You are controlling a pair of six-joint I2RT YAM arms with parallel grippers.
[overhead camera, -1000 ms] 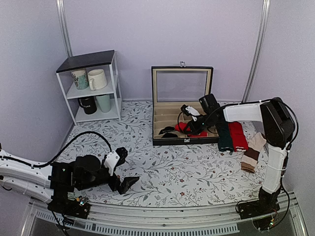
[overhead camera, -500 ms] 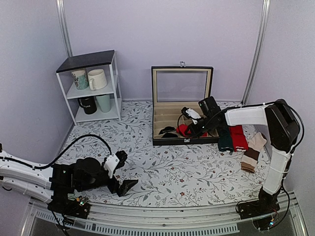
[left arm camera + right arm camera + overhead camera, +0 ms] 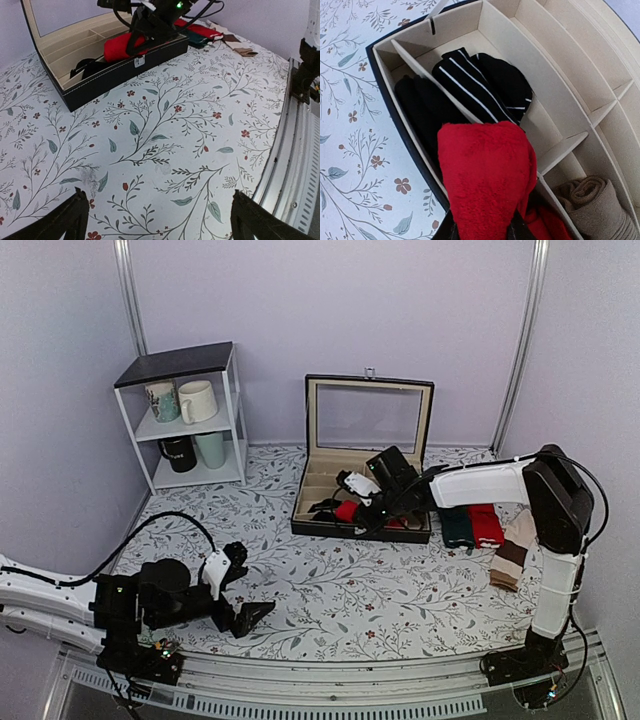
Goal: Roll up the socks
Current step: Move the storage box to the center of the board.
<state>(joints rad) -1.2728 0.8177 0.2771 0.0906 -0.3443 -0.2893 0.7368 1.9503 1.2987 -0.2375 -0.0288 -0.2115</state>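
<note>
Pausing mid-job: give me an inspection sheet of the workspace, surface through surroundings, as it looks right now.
Surface: floral tablecloth, lying flat.
Job's things: red sock bundle over the front compartments of the open black divider box.
Clutter: black striped socks and a brown rolled sock in the box; dark green sock, red sock and beige-brown socks on the cloth to its right.
Grippers: left gripper open, empty, low over the cloth; right gripper shut on the red sock bundle.
Cables: black cable looping from the left arm.
Surroundings: white shelf with mugs; lilac walls.
</note>
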